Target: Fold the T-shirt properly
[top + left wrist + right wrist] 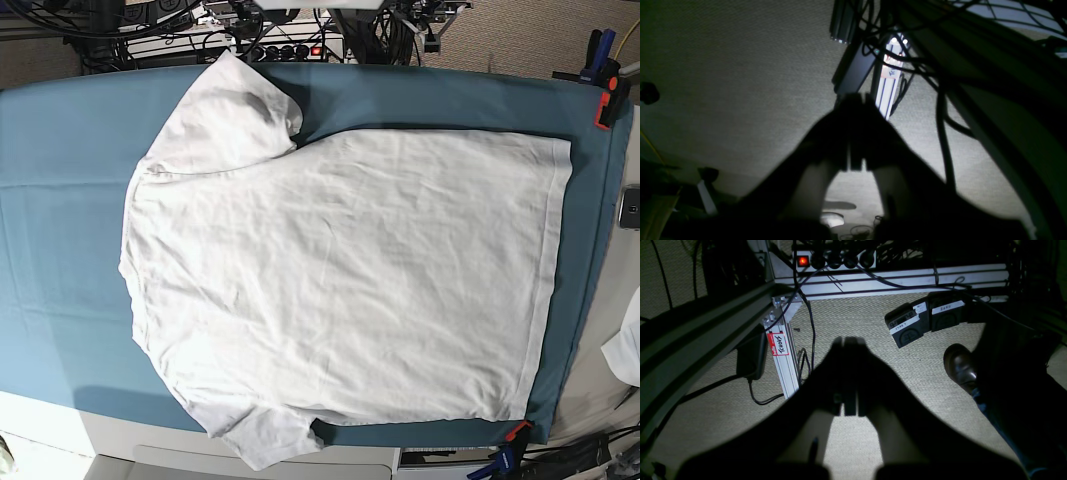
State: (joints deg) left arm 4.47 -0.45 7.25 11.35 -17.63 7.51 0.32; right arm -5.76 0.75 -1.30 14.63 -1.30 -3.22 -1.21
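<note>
The white T-shirt (340,270) lies spread flat and wrinkled on the teal sheet (60,200) in the base view. Its bottom hem is at the right. One sleeve points to the top left and the other hangs over the front edge. Neither gripper shows over the shirt in the base view. My left gripper (855,98) is a dark silhouette, shut and empty, facing the carpet floor. My right gripper (848,340) is likewise shut and empty over the floor. The shirt does not show in either wrist view.
Clamps hold the sheet at the right (603,105) and at the bottom right (515,432). A small white scrap (628,350) lies at the right edge. In the right wrist view there are foot pedals (923,321), a shoe (960,366), a frame leg (783,363) and cables.
</note>
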